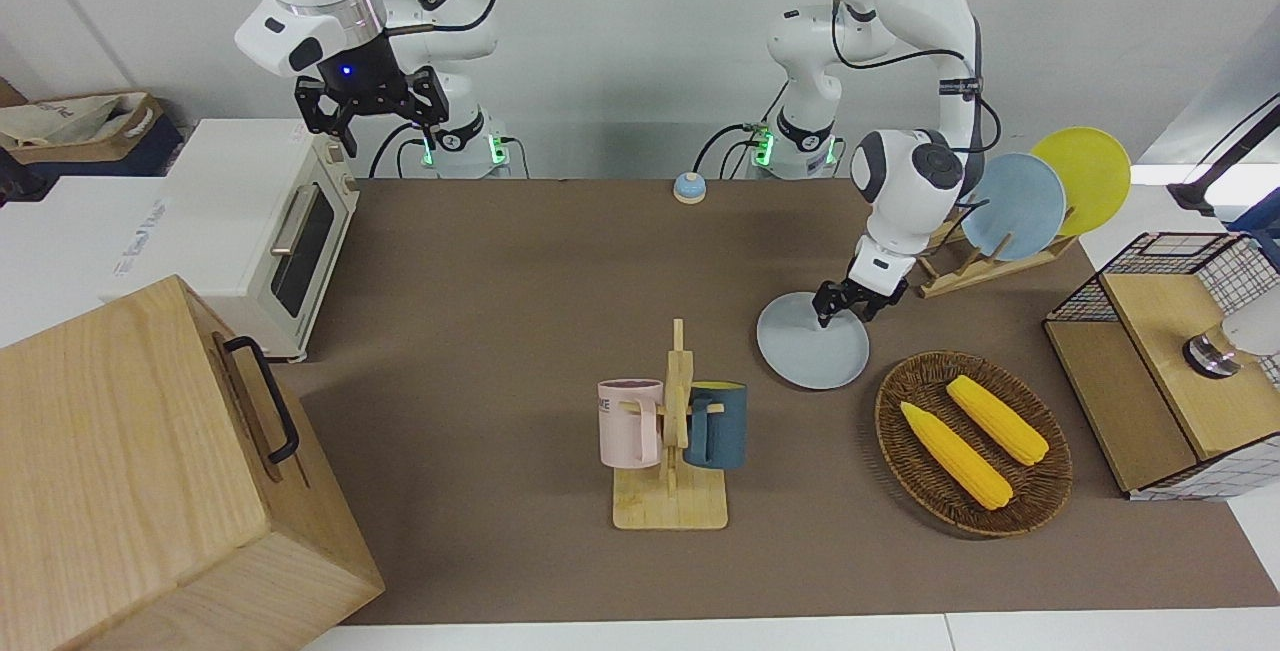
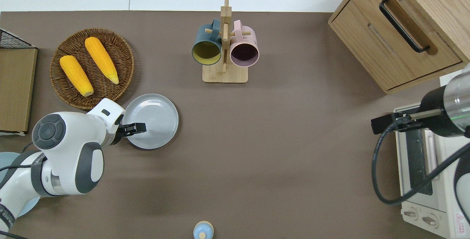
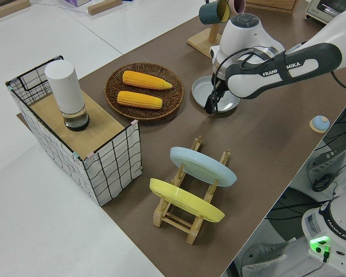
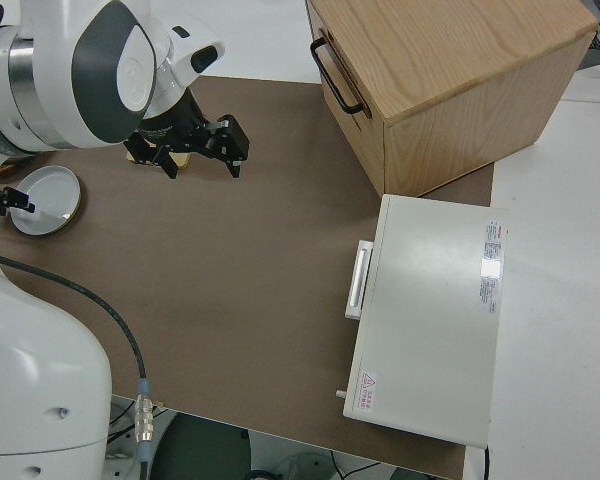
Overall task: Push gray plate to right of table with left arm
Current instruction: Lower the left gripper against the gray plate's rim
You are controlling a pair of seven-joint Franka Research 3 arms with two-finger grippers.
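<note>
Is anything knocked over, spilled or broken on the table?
No, nothing stands out. The gray plate lies flat on the table, with the left gripper over its edge. Both mugs hang on their stand, the two corn cobs lie in the basket, and nothing is spilled.

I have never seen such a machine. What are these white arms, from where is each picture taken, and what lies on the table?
These are two robot arms at a brown table. One camera faces them, one looks straight down, and two look from the sides. The left gripper is over the edge of the gray plate, which lies flat on the table; it holds nothing. The right arm is parked, its right gripper open. Also there: a basket with two corn cobs, a mug stand with two mugs, a wooden cabinet, a white oven, and a rack with a blue and a yellow plate.
</note>
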